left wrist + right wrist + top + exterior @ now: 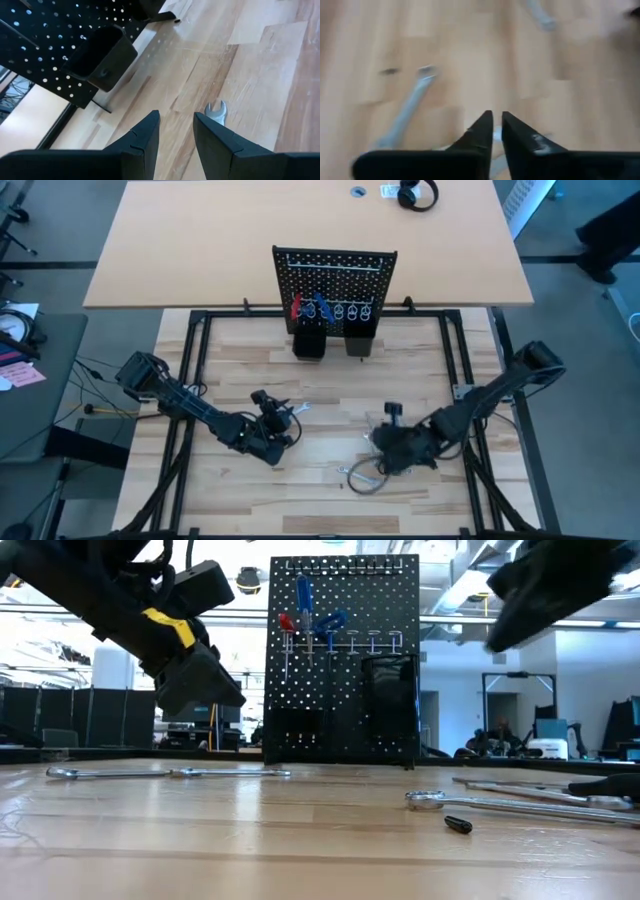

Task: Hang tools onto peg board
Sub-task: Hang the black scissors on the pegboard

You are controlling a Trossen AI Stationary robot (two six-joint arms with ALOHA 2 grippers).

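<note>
The right hand point(388, 452) hangs low over the near right part of the surface point(330, 395), its fingers point(482, 131) parted by only a narrow slit with nothing between them. Silver wrenches lie around it: one wrench point(410, 107) just ahead of the fingertips in the right wrist view, and a ring-ended wrench point(362, 477) between the hand and the near edge. The left hand point(283, 423) hovers over the near left part of the surface, its fingers point(145, 140) apart and empty, with the open end of another wrench point(216, 111) showing on the wood beyond them.

The peg board point(335, 285) stands upright at the middle of the far edge. A red-handled tool point(287, 624) and blue-handled tools point(318, 612) already hang in its row of ring hooks point(372, 641), with several hooks to their right free, and two black cups point(309, 341) sit at its base.

The step in hand looks like picking a wrench off the wood. To do it well, the right hand should widen its gap, line its fingers up across the shank rather than along it, and come down until the tips touch the surface. A flat, thin wrench slips easily, so a grip near the middle, leaving one end free for a hook, would serve best.
</note>
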